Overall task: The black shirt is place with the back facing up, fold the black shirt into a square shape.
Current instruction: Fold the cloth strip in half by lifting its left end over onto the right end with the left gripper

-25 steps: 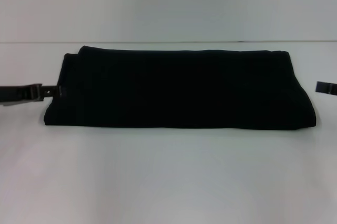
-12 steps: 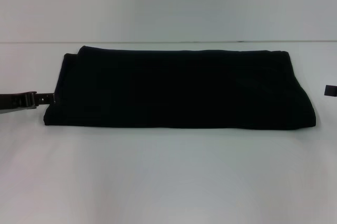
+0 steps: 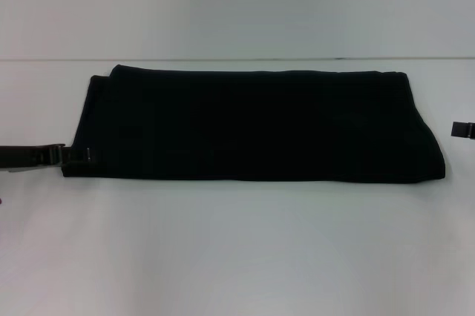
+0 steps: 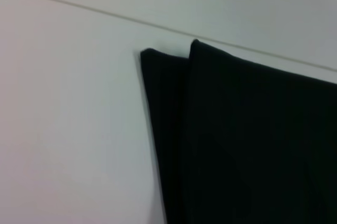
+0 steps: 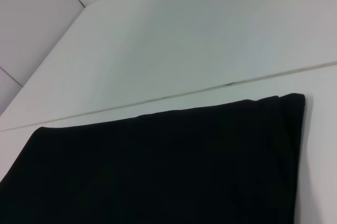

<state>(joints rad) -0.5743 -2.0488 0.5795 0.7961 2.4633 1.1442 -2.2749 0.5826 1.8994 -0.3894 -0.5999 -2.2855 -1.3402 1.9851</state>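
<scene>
Black shirt (image 3: 252,124) lies folded into a wide band on the white table (image 3: 237,249) (plain side up). Left gripper (image 3: 80,156) touches its near left corner, right gripper (image 3: 463,130) at the right edge, apart; fingers: can't tell.

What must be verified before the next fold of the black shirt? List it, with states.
1. Black shirt lies as a flat, wide band, not yet square: ok.
2. Left gripper at the shirt's left near corner: ok.
3. Left jaws clamped on fabric: cannot tell.
4. Right gripper on the shirt: not ok, it is apart from the right edge.
5. Table bare in front of the shirt: ok.
</scene>
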